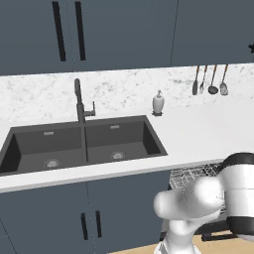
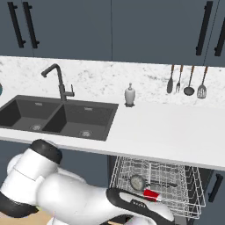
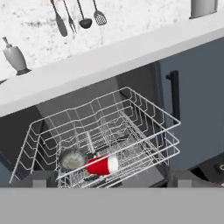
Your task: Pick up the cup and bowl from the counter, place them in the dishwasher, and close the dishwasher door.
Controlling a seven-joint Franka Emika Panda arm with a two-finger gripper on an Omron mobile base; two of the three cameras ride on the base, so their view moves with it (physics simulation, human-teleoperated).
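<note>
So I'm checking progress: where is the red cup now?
The red cup lies on its side in the dishwasher's wire rack, right beside the grey bowl.

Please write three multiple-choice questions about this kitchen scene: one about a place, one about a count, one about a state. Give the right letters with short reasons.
1. Where does the red cup lie?
A. in the sink
B. in the dishwasher rack
C. on the counter

2. How many utensils hang on the backsplash?
A. two
B. four
C. six

3. What is the state of the dishwasher?
A. open, with the rack pulled out
B. shut
C. open, with the rack pushed in

Answers:
1 B, the cup lies on its side among the wires, beside the grey bowl.
2 B, four handles hang in a row.
3 A, the rack juts out under the counter edge.
</note>
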